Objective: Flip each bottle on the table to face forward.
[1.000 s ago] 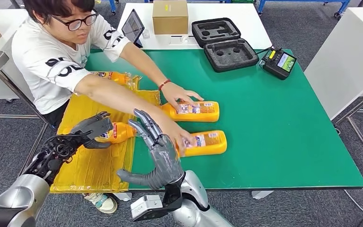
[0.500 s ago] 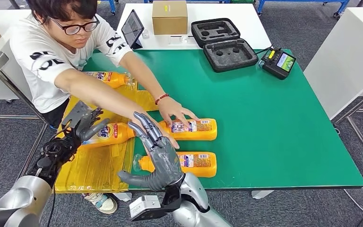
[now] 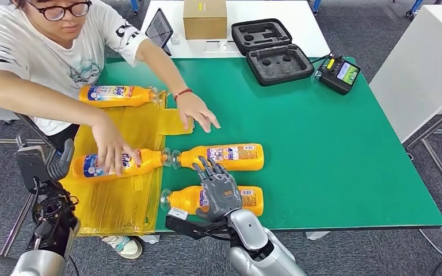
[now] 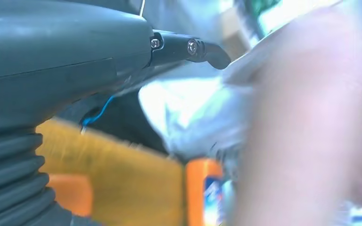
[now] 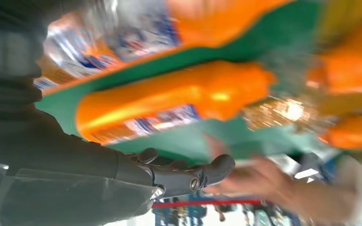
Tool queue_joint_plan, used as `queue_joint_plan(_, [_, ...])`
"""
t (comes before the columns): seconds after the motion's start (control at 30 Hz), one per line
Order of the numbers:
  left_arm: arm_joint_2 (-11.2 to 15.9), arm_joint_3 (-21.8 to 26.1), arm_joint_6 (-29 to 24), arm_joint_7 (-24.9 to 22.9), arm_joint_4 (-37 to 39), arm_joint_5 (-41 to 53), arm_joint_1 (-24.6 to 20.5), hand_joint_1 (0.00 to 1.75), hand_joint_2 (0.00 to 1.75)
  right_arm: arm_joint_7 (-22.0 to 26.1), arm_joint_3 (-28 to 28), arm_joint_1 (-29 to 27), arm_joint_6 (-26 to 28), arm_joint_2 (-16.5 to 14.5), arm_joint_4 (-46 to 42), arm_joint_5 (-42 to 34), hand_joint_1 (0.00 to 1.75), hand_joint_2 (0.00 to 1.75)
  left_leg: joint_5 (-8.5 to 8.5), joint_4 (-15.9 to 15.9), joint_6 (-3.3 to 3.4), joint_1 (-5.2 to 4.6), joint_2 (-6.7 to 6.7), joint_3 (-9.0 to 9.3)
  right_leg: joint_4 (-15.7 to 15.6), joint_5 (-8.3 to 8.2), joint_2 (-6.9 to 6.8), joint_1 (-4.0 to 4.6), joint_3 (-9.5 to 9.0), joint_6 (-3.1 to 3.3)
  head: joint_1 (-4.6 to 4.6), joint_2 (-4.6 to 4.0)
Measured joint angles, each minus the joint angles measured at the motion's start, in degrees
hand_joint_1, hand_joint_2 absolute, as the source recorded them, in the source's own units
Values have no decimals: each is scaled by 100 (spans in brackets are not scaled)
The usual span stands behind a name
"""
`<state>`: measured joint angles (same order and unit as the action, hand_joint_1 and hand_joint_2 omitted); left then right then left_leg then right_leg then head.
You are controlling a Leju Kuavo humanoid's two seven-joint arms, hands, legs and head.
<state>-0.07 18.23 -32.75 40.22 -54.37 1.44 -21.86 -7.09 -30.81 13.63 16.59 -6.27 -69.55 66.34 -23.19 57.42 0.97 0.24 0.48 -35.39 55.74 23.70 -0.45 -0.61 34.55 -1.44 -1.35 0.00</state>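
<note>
Several orange bottles lie on their sides on the green table (image 3: 334, 149). My right hand (image 3: 220, 192) lies with spread fingers over the nearest bottle (image 3: 250, 198), by the front edge; that bottle (image 5: 169, 101) shows blurred past my right hand (image 5: 188, 176). A second bottle (image 3: 230, 156) lies just behind it. A third bottle (image 3: 144, 162) lies on the yellow sheet under a person's hand (image 3: 110, 150). A fourth bottle (image 3: 115, 95) lies at the far left. My left hand (image 3: 40, 168) is raised off the table's left side, holding nothing; the left hand (image 4: 52, 61) shows sharp.
A person leans in from the back left, one hand (image 3: 198, 112) hovering over the table's middle. A yellow plastic sheet (image 3: 121, 201) covers the left end. A cardboard box (image 3: 205, 18), black foam case (image 3: 273, 49), controller (image 3: 339, 73) and tablet (image 3: 160, 29) stand at the back.
My right hand dropped forward onto the nearest bottle. My left hand pulled back left, off the yellow sheet. The person let go of the two near bottles and laid a hand on the left one.
</note>
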Motion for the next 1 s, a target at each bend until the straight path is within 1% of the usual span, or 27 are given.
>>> queue_joint_plan(0.13, [-38,-32,-370,5,-869,1,401,0,175,-224,94,-38,-250,163,48,9,0,175,-3,1,1,-1,-1,-13,-1,1,-2,0,12,-1,-1,0])
queue_joint_plan(0.37, [-84,-128,-547,6,-1702,-20,772,0,175,-298,200,-65,-369,357,138,-157,0,175,-3,0,1,0,-1,-20,-2,0,-1,0,20,-1,-1,0])
queue_joint_plan(0.5, [-108,-164,-596,6,-2050,-93,906,0,175,-268,250,-63,-486,449,240,-332,0,175,-2,0,1,0,-1,-20,-1,0,-2,0,19,-1,-1,0])
queue_joint_plan(0.7, [-137,-165,-598,4,-2299,-127,994,0,175,-192,264,8,-657,487,369,-498,0,175,-2,0,1,1,-1,-19,-2,0,-2,0,19,-1,-1,0])
queue_joint_plan(0.73, [-141,-165,-597,4,-2319,-141,998,0,175,-192,264,40,-699,489,407,-525,9,175,-2,0,1,1,-1,-19,-2,0,-1,0,18,-1,-1,0])
queue_joint_plan(0.77, [-147,-163,-594,4,-2335,-157,1001,0,175,-192,265,83,-742,491,456,-558,46,175,-2,0,1,1,-1,-17,-2,0,-1,0,17,-1,0,0])
queue_joint_plan(0.83, [-157,-160,-573,4,-2353,-197,1007,0,175,-192,268,179,-822,492,564,-637,133,175,-2,0,1,1,0,-13,-2,0,-1,0,13,-1,0,0])
queue_joint_plan(0.87, [-161,-158,-560,4,-2358,-211,1011,0,175,-187,269,221,-855,492,611,-681,167,175,-2,0,2,0,0,-10,-2,0,-2,0,10,-1,0,0])
queue_joint_plan(0.9, [-164,-157,-542,4,-2362,-225,1017,0,175,-166,270,256,-884,492,656,-733,174,175,-2,0,2,0,0,-7,-3,0,-2,0,6,-1,0,0])
queue_joint_plan(1.0, [-171,-155,-433,4,-2368,-285,1034,0,175,-9,274,343,-971,492,756,-937,175,175,-2,0,2,0,0,1,-4,0,-2,0,-2,-1,0,0])
